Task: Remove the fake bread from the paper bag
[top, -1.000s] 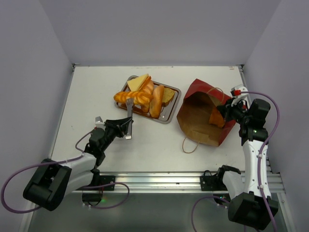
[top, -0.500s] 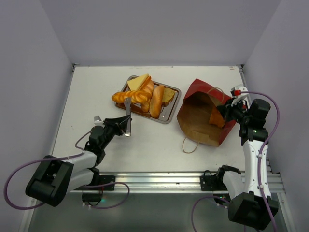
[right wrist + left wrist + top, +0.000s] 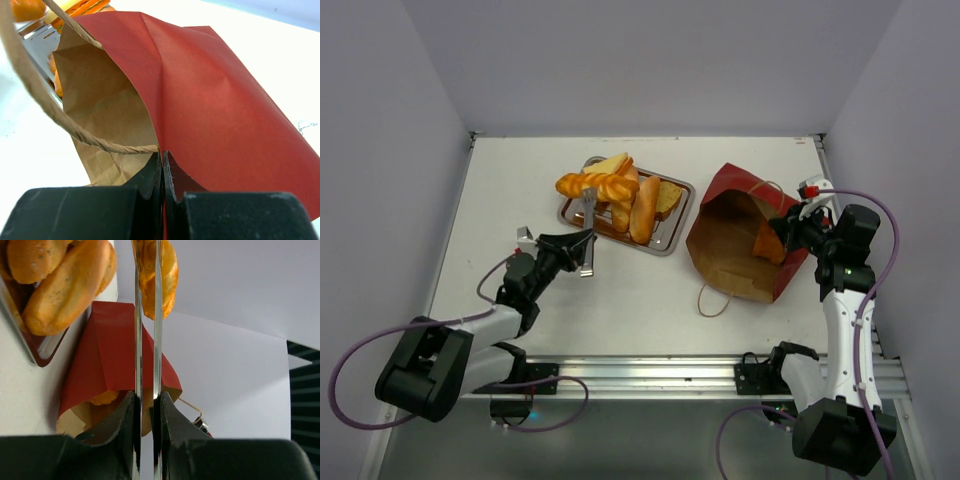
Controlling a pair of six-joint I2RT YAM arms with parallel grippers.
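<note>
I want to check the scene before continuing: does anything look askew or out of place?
The paper bag lies tipped on its side, one bread still inside. The tray sits crooked to the table edge, its breads piled untidily.

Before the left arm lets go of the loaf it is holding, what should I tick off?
1. Left gripper clamped on the tongs holding the braided loaf: ok.
2. Loaf above the tray: ok.
3. Loaf's height over the piled breads: cannot tell.
4. Right gripper pinching the paper bag at its rim, mouth open: ok.
5. Bag emptied: not ok, an orange bread lies inside.
</note>
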